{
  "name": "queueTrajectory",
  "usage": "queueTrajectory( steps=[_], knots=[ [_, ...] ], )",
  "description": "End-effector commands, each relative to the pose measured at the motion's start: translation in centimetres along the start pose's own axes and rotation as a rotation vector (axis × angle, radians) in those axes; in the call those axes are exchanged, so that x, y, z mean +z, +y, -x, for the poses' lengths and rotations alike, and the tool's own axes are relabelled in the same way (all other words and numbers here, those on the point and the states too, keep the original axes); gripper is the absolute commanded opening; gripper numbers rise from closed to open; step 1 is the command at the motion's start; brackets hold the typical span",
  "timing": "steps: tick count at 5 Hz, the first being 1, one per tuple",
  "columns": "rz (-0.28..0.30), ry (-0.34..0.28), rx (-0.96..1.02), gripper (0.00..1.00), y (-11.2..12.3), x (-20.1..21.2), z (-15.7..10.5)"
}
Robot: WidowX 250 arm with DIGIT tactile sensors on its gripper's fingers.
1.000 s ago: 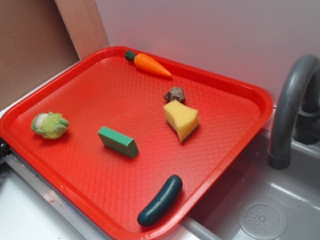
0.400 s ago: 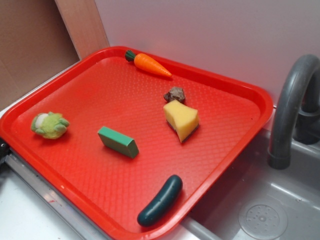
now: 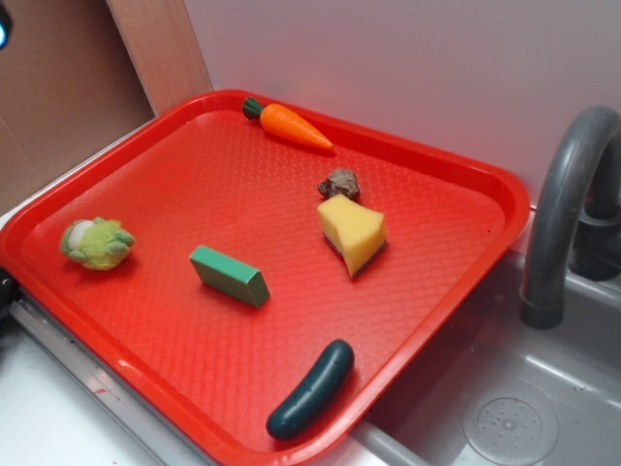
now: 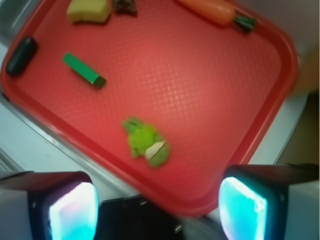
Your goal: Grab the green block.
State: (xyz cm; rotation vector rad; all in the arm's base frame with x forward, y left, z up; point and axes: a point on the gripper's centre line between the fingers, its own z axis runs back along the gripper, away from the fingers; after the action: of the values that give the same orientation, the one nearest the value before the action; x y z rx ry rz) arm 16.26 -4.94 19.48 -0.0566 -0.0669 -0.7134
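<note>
Here is the gripper (image 4: pixel 157 205), high above the near corner of the red plastic tray (image 4: pixel 280 45), its two cyan-lit finger pads (image 4: pixel 242 207) spread wide apart with nothing between them. It is open and empty, well short of any contact, and it looks set that way for a descent onto something small.

Closest below the fingers sits the fuzzy light-green plush toy (image 4: pixel 147 142), just ahead of the gripper and the target for this job. Further out and off to the left in the wrist view lies the small flat green rectangular block (image 4: pixel 84 70), resting flat on the tray with its long side angled, clear of everything around it.

Beyond it, the dark green rounded toy cucumber (image 4: pixel 21 56) hugs the left rim, the yellow foam wedge (image 4: pixel 89 10) and the small brown lump (image 4: pixel 125 5) sit at the far edge, and the orange plastic carrot (image 4: pixel 212 10) lies farthest right.

And the change: the exterior view now catches a dark, cyan-lit sliver of the arm (image 3: pixel 4 24) at the top left corner, absent a moment ago. The objects have not shifted.
</note>
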Motion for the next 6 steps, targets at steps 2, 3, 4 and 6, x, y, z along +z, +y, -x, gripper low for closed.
queueTrajectory(
  steps=[2,3,4,6],
  knots=[
    [-0.024,0.019,-0.642,1.0,-4.0,-5.5,-4.9],
    [-0.021,0.059,-0.712,1.0,-4.2,-9.2,-7.0],
    [-0.018,0.106,-0.762,1.0,-5.7,-11.7,-7.2],
    [0.011,0.138,-0.752,1.0,-8.0,-14.4,-8.4]
  ],
)
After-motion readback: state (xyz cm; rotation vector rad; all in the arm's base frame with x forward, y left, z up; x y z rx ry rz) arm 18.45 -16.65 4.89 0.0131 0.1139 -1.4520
